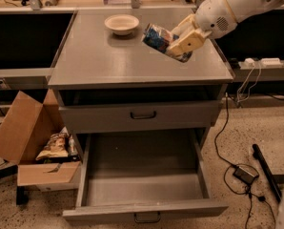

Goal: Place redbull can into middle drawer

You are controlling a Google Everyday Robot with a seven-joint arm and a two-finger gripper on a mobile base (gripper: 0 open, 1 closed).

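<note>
Camera view: single frame, cabinet front-on, arm enters from upper right of the frame.
Gripper: gripper [176, 43] sits above the right half of the cabinet surface [99, 61], upper centre-right of the frame.
Jaws: closed on the redbull can [157, 37], cream fingers [187, 42] clamped across its body.
Can: tilted hard, nearly on its side, one end pointing to upper left; held clear of the surface, not touching it.
Drawer: middle drawer [144, 187] is pulled fully out at the bottom centre of the frame, grey floor bare, small handle on the front lip.
Upper drawer: upper drawer front [142, 116] is pushed in, sitting between the can and the open drawer.
Bowl: cream bowl [121, 24] on the surface, near the can's upper left, apart from it.
Clutter: cardboard box [30, 142] with snack bags at lower left beside the drawer; cables [237, 142] on the floor at right.
Step, my read: carry phase, can lifted, not yet moved to the drawer.
How to do it well: bring the can forward past the surface edge first, then descend; dropping straight down hits the top.
Aim: centre of the drawer floor, away from side walls and front lip.
Release: go low before opening; a tilted can will likely roll, so level or upright it first.
Risk: elbow or wrist clipping the surface edge on descent.
</note>
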